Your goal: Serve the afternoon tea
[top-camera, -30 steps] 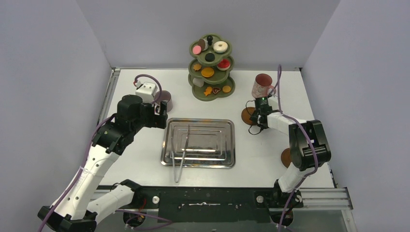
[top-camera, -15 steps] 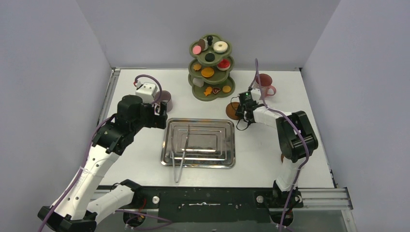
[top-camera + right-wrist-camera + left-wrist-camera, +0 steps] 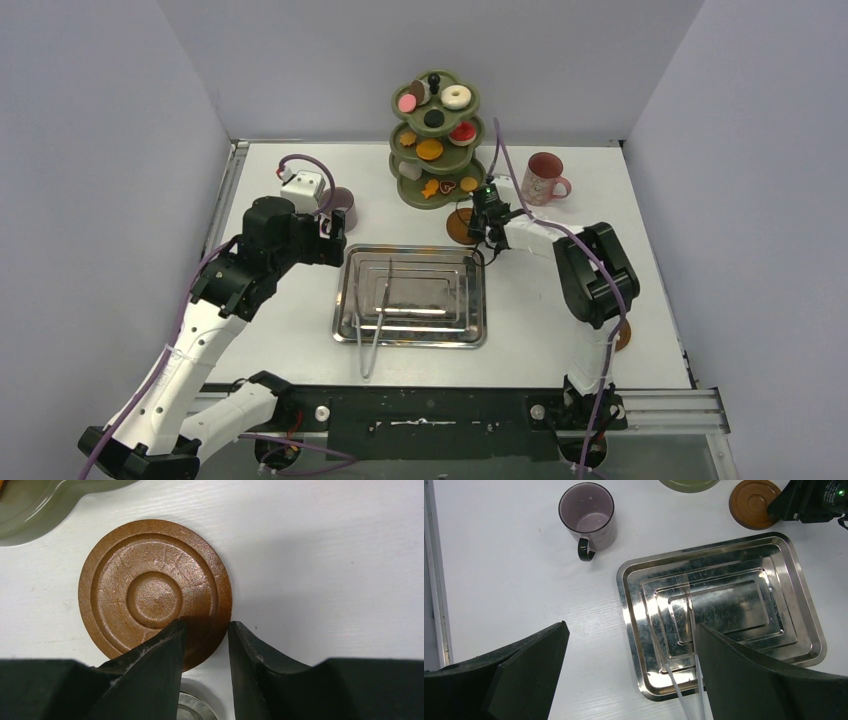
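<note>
The olive-green three-tier stand at the back centre holds the sweets, among them a white donut and a pink macaron. The pink mug stands right of it. The mauve mug stands left of it and shows empty in the left wrist view. My right gripper is shut on the rim of a brown coaster, which lies on the table just in front of the stand. My left gripper is open and empty, above the table at the tray's left edge.
The steel tray lies in the middle with the metal tongs across it, their ends over its near rim. A second brown coaster is partly hidden behind the right arm. A white box sits on the left arm, as part of it.
My right gripper has moved left from in front of the pink mug to in front of the stand, carrying the brown coaster with it. The left arm has not moved.
</note>
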Motion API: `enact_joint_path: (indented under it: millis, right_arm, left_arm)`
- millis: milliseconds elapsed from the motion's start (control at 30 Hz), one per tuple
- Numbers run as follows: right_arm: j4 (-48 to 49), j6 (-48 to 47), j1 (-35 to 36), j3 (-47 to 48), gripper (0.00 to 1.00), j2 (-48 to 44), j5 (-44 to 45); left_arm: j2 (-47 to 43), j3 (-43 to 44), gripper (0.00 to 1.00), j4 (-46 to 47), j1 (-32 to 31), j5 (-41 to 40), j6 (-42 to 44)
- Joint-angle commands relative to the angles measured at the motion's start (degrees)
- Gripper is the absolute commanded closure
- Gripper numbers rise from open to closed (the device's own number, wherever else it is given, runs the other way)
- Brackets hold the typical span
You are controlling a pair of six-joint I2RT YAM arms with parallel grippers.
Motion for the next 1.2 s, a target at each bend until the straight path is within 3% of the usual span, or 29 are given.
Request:
enact_joint_path:
  millis: [0, 667, 1167]
  right_arm:
    - [-2.03, -3.03, 2.65, 1.6, 0.65, 2.97, -0.61]
    - [-3.95, -3.03, 11.46, 10.76, 0.64, 8.01, -0.27]
    - [-4.6, 0.37, 11.99, 15.51, 0.63, 10.24, 1.22]
  left_arm:
    - [-0.69, 0.65, 0.03, 2.62, 0.05, -0.73, 0.54]
    - [-1.15, 0.31, 0.03, 3.02, 0.4, -1.26, 0.51]
    - [-0.98, 0.41, 0.03, 2.84, 0.39, -0.98, 0.43]
